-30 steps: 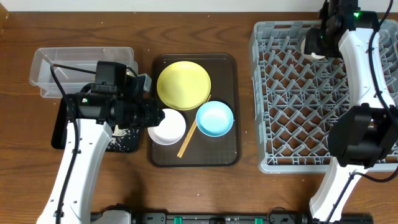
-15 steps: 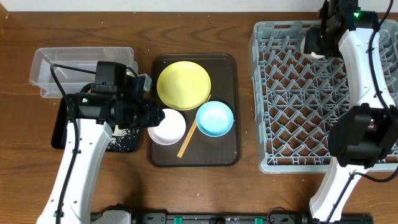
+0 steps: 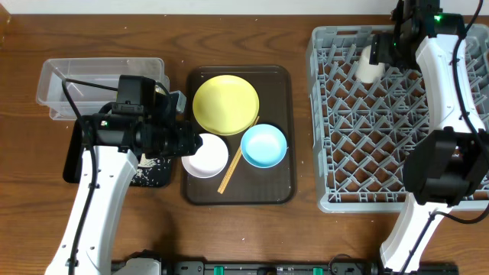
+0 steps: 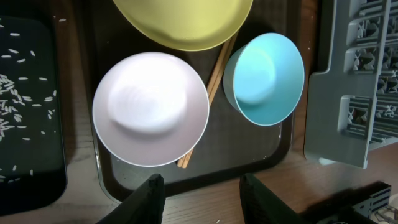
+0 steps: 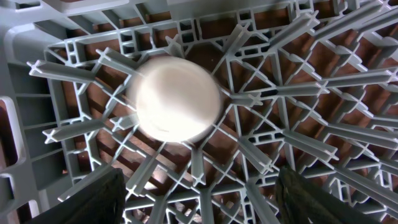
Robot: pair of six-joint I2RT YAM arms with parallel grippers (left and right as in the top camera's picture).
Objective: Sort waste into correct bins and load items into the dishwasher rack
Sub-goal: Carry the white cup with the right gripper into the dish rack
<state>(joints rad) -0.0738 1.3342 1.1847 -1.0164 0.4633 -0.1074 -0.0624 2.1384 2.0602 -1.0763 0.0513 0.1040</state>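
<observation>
The small pale cup (image 3: 370,69) lies in the far left part of the grey dishwasher rack (image 3: 367,153), blurred in the right wrist view (image 5: 177,99). My right gripper (image 5: 199,199) is open and empty just above it (image 3: 393,47). My left gripper (image 4: 202,202) is open and empty high above the white bowl (image 4: 149,109). The white bowl (image 3: 205,155), light blue bowl (image 3: 263,146), yellow plate (image 3: 225,103) and chopsticks (image 3: 231,172) sit on the brown tray. The black tray (image 4: 31,162) holds rice crumbs (image 4: 12,93). The wrapper is out of view.
The brown serving tray (image 3: 284,187) lies between the bins and the rack. The clear tub (image 3: 61,80) stands at the far left, the black tray (image 3: 157,177) in front of it, partly under my left arm. The rack's corner (image 4: 354,93) shows right of the blue bowl (image 4: 264,78).
The cup has left my right gripper and shifted left and down among the rack's pegs. The left arm has not moved.
</observation>
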